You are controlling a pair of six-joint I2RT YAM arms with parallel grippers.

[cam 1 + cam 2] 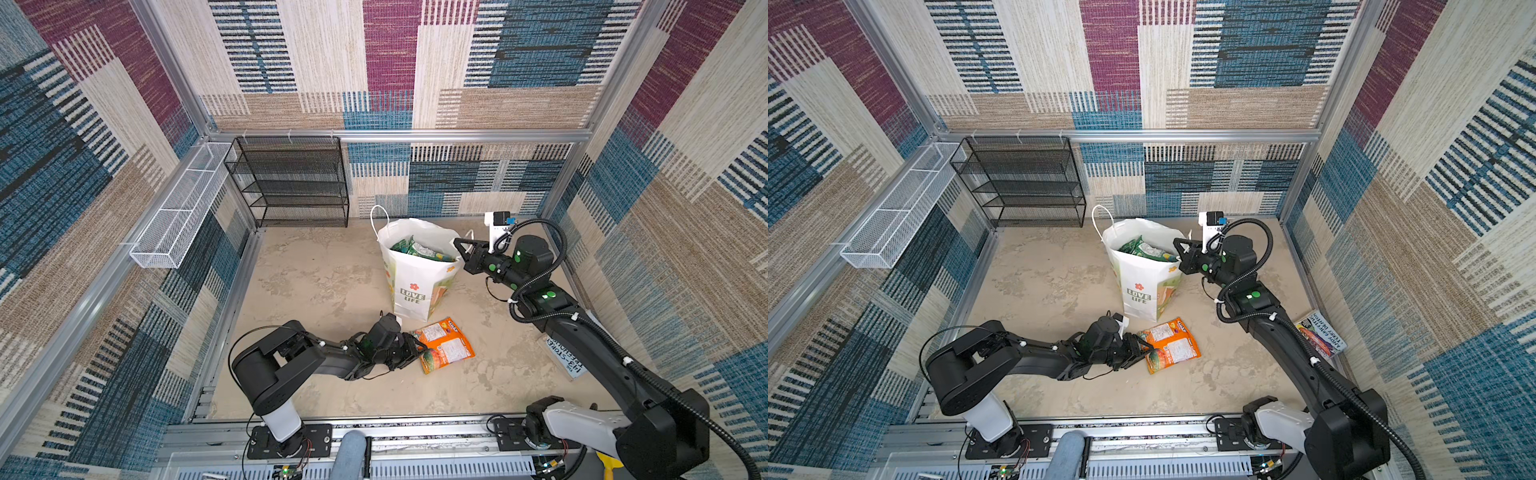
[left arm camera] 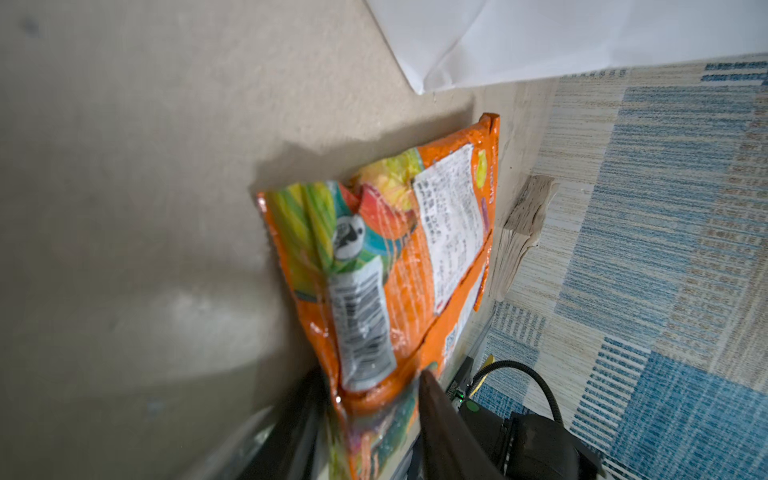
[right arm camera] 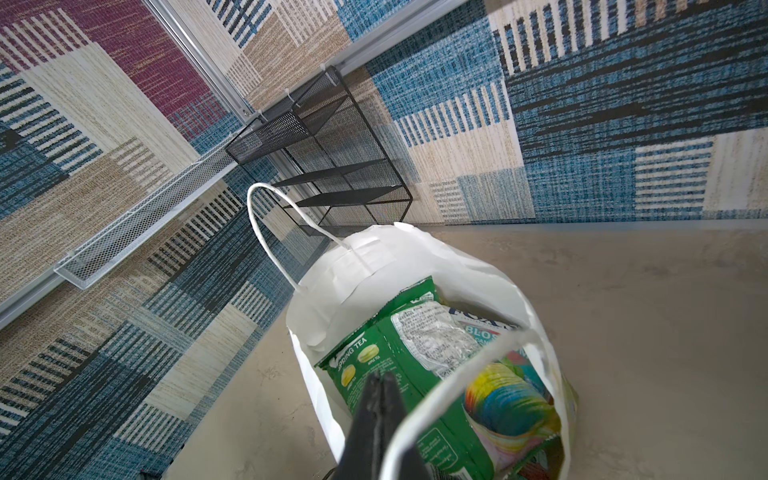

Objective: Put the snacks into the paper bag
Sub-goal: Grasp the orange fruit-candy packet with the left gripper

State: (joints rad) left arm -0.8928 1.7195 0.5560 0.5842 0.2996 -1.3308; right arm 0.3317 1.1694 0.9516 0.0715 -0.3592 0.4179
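An orange snack lies on the floor in front of the paper bag (image 1: 411, 286) (image 1: 1138, 291); the packet (image 1: 451, 353) (image 1: 1173, 349) (image 2: 399, 257) has its end between the fingers of my left gripper (image 1: 422, 353) (image 1: 1144, 347) (image 2: 374, 374), which is closing on it. The bag stands upright and open, with green snacks (image 1: 419, 249) (image 3: 374, 353) and a rainbow-printed one (image 3: 507, 399) inside. My right gripper (image 1: 459, 243) (image 1: 1177, 243) (image 3: 382, 380) is shut at the bag's right rim, inside its loop handle (image 3: 457, 374).
A magazine (image 1: 1323, 332) lies by the right wall, partly under the right arm. At the back left a black mesh shelf (image 1: 291, 183) stands against the wall. A white mesh basket (image 1: 178, 208) hangs on the left wall.
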